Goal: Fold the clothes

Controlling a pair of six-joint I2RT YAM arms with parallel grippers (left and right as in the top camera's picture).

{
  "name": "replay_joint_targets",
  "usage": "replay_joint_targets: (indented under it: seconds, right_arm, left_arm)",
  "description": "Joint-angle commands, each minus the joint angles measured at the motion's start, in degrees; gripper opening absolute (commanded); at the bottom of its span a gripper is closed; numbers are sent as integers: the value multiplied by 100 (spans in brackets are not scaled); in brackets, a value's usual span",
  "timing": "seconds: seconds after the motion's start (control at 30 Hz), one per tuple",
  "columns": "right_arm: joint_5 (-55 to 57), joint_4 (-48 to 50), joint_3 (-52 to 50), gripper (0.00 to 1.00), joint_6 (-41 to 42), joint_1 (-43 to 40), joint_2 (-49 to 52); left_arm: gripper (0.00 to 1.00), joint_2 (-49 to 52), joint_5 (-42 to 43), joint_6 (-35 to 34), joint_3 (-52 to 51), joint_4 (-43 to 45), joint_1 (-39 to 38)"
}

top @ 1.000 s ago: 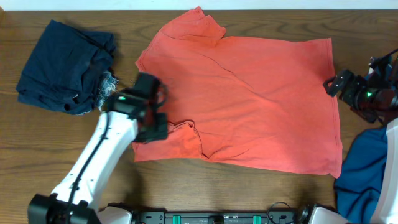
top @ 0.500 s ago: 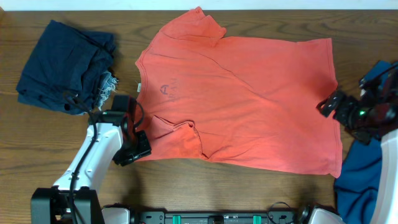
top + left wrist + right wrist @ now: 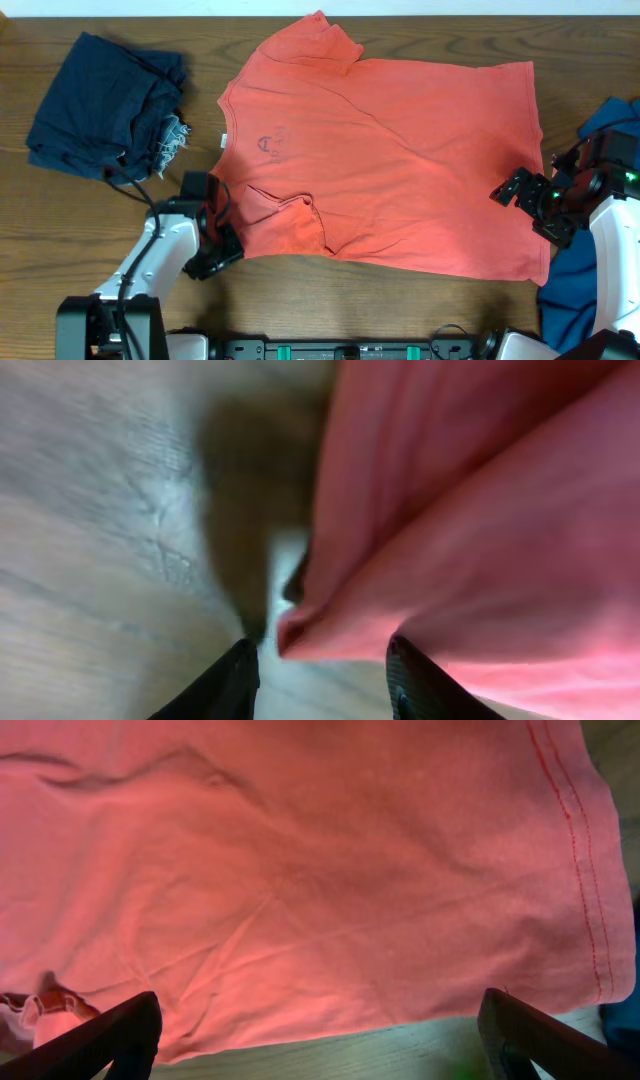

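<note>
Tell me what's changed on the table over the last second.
The left gripper pulled back from the T-shirt's chest to its near sleeve edge, uncovering the small print; jaws open, nothing gripped. The right gripper, open, moved along the hem toward the near corner. T-shirt and dark blue pile stayed put.

The overhead camera looks straight down on the whole table (image 3: 300, 300) and coral T-shirt (image 3: 400, 150). The left wrist view, close and blurred, faces its lower-left edge; the right wrist view covers its lower-right hem.
</note>
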Motion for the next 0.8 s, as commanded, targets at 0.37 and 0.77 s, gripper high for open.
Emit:
replay_joint_targets:
  seconds: [0.37, 0.77]
  right_arm:
    - [358, 35, -42, 99, 35, -61, 26]
    - [1222, 308, -623, 86, 748, -293, 540]
  left_arm:
    - [33, 22, -92, -184, -452, 973, 28]
    - [6, 17, -94, -181, -289, 428, 28]
